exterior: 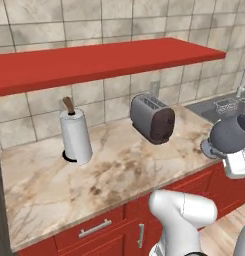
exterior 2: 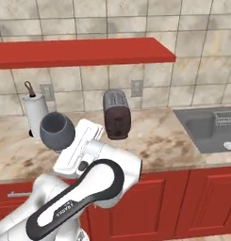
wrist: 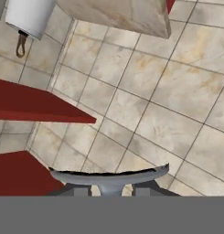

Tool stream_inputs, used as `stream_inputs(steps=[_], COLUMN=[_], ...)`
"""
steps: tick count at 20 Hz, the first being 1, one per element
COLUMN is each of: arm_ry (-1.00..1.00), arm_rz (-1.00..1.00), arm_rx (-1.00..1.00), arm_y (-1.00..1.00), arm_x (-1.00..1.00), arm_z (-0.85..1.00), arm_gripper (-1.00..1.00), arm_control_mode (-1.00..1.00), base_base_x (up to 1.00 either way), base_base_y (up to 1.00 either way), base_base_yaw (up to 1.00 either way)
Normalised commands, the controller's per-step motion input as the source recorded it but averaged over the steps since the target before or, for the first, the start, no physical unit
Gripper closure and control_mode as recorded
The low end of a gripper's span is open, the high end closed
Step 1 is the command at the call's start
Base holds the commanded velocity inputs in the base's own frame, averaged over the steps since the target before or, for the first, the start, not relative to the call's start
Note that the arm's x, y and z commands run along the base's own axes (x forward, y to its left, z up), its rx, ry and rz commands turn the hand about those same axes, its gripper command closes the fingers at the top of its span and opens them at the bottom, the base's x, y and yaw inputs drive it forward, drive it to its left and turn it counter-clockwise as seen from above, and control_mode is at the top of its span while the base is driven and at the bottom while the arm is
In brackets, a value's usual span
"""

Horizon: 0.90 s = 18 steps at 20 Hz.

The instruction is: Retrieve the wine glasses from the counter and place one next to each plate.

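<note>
Pinching the smoky wine glass (exterior 2: 57, 130) by its stem, my jaws carry fragile, slippery glass above the counter (exterior 2: 159, 136).

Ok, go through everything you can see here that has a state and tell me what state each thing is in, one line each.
Dark smoky-grey wine glass: lifted off the counter, held in the jaws, tilted.
Gripper: shut on the glass.
Silver and dark toaster: standing on the marbled counter, slots empty.
White paper-towel roll: upright on its holder.
Red drawers: closed.
Steel sink: no water visible.
</note>
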Motion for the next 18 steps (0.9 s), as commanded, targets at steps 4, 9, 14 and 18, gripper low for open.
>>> stream_inputs(steps=[4,9,14,18], arm_ry=[0.0,0.0,0.0,0.0], arm_rz=[0.0,0.0,0.0,0.0], arm_rx=[0.0,0.0,0.0,0.0], arm_y=[0.0,0.0,0.0,0.0], arm_x=[0.0,0.0,0.0,0.0], arm_z=[0.0,0.0,0.0,0.0], arm_gripper=[1.0,1.0,1.0,1.0], arm_control_mode=[1.0,1.0,1.0,1.0], base_base_x=[-1.0,-0.75,-0.03,0.0], base_base_y=[-0.61,-0.76,-0.59,-0.02], base_base_yaw=[-0.38,-0.51,-0.8,-0.99])
